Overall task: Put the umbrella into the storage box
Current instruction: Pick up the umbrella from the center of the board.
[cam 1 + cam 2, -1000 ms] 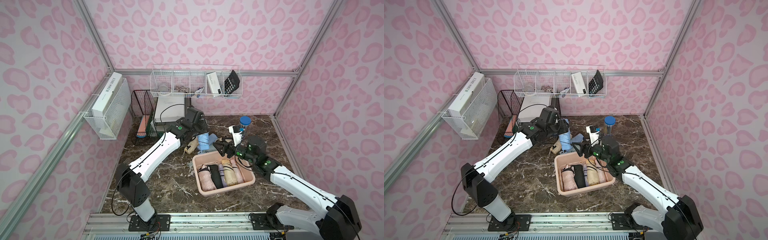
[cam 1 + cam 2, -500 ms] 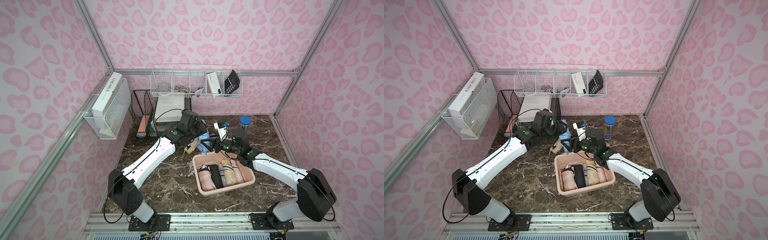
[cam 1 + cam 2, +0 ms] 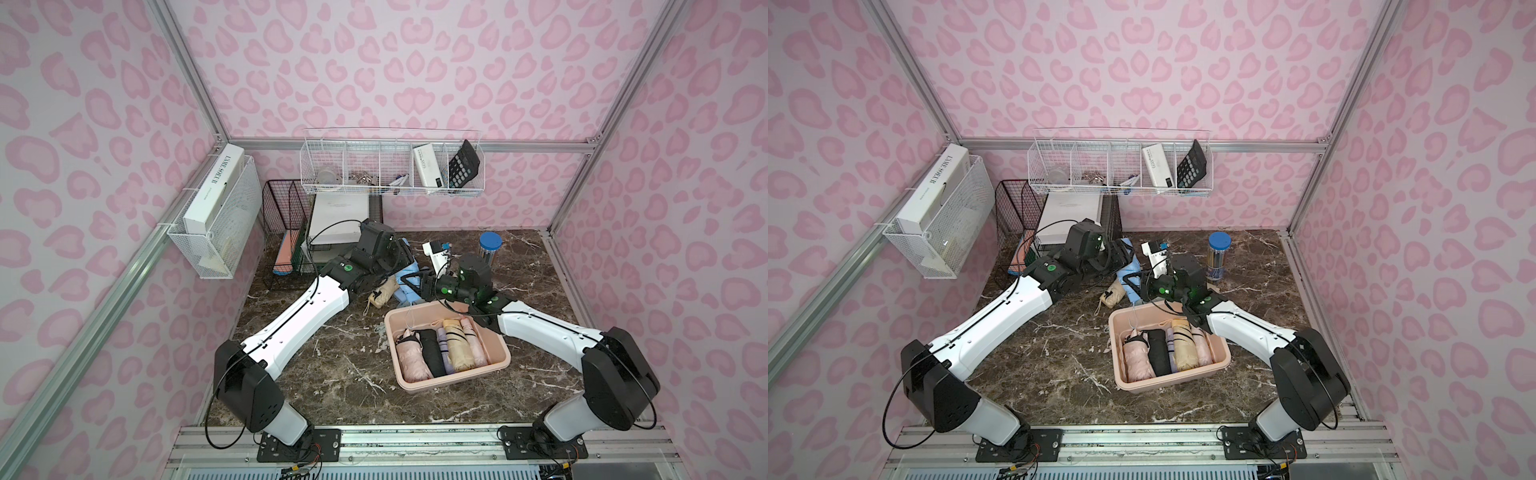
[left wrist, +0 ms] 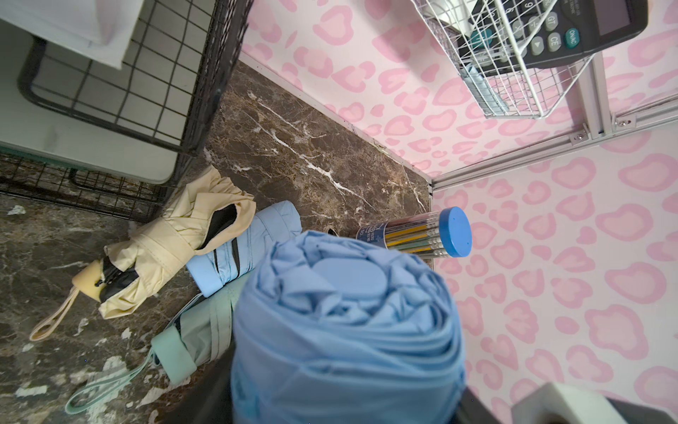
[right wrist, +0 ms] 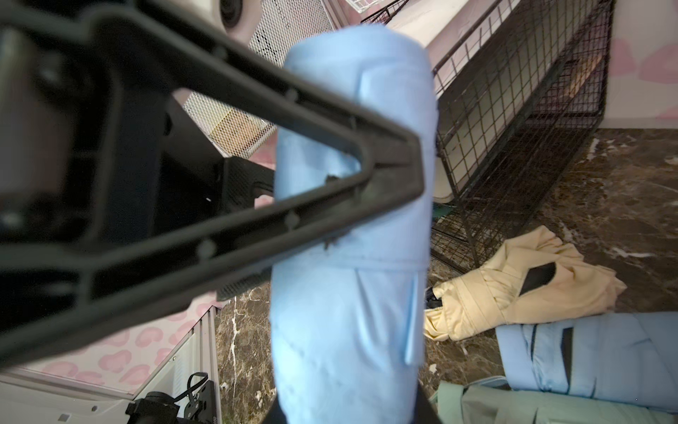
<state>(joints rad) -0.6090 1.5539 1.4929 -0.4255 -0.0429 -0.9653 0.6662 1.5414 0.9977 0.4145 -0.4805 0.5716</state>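
Observation:
A folded blue umbrella point(image 4: 345, 330) hangs above the table behind the storage box, between both grippers. My right gripper point(image 3: 424, 284) is shut on its lower part point(image 5: 348, 330). My left gripper point(image 3: 405, 259) has the umbrella's other end between its jaws, one black finger point(image 5: 330, 191) lying across it. Whether the left jaws still press on it does not show. The storage box point(image 3: 457, 382), a pale pink tub, sits at front right with several folded umbrellas point(image 3: 440, 349) side by side in it. On the table below lie a cream umbrella point(image 4: 176, 235), a light blue one point(image 4: 253, 246) and a mint one point(image 4: 194, 330).
A black wire file rack point(image 3: 286, 232) with white boxes stands at the back left. A pencil tube with a blue lid point(image 3: 490, 245) stands at the back right. White wire baskets hang on the back wall point(image 3: 390, 166) and the left wall point(image 3: 216, 232).
My right arm has swung from over the box's back edge to the blue umbrella in the left gripper, and its jaws have shut on it. The left gripper has shifted slightly.

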